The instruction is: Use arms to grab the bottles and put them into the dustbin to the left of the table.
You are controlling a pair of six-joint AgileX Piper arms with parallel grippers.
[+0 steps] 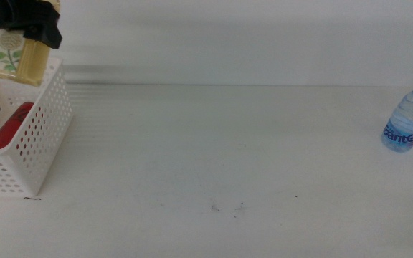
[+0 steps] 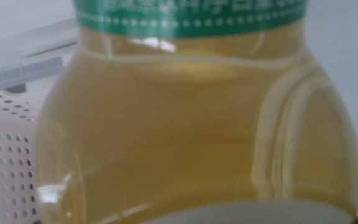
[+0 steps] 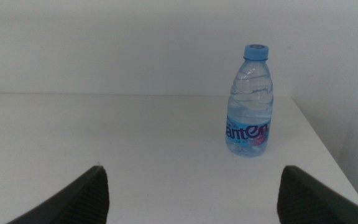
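Note:
The yellow tea bottle (image 1: 16,57) with a green label hangs above the white perforated dustbin (image 1: 45,122) at the table's left end, with my left gripper (image 1: 31,27) shut on it. Its amber body (image 2: 191,124) fills the left wrist view, and the dustbin's rim (image 2: 17,74) shows beside it. A slim red can (image 1: 9,125) lies inside the dustbin. The small clear water bottle (image 1: 409,115) with a blue cap stands upright at the far right of the table. In the right wrist view my right gripper (image 3: 191,193) is open, short of the water bottle (image 3: 249,102) and not touching it.
The white table (image 1: 214,143) carries a few small dark specks (image 1: 228,206) near its front middle. The table's right edge (image 3: 328,149) runs close beside the water bottle. A pale wall stands behind the table.

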